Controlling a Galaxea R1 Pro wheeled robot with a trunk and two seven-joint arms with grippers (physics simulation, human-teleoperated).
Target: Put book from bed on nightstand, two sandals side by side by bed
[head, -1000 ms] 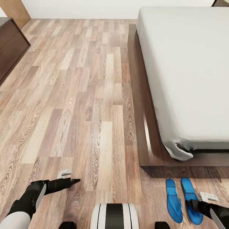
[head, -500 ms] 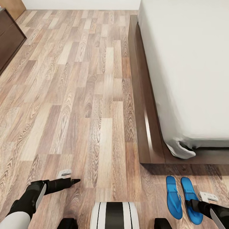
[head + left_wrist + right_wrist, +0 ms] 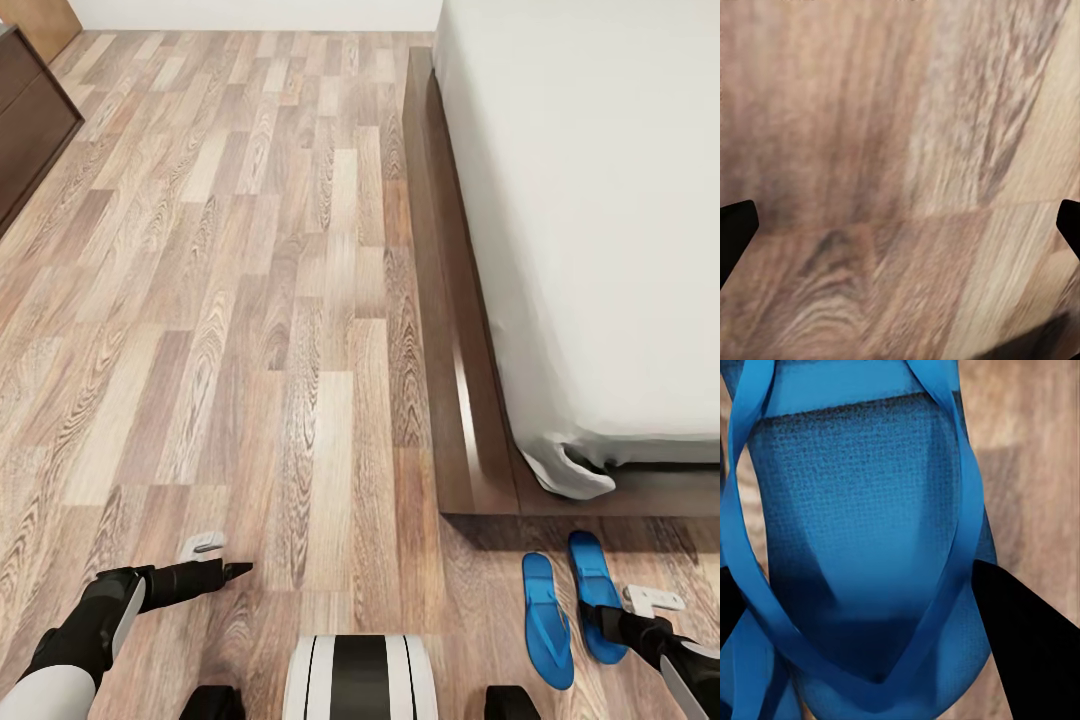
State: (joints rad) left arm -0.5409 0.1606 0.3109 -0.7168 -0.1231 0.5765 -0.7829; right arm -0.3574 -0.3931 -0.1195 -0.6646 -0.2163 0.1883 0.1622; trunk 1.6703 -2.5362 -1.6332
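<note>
2 blue sandals (image 3: 570, 605) lie beside the bed (image 3: 560, 250). Right gripper (image 3: 612, 622) fingers clamp the outer sandal (image 3: 862, 547); left gripper (image 3: 235, 570) fingers spread apart.

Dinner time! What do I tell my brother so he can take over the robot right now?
Left claw: open, empty, over the floor.
Right claw: seems shut on one blue sandal.
Other sandal lies on the floor beside it, slightly staggered, at the foot of the bed.
Done: both sandals are by the bed.
Left: line them up evenly, let go, then check the book and nightstand.
</note>
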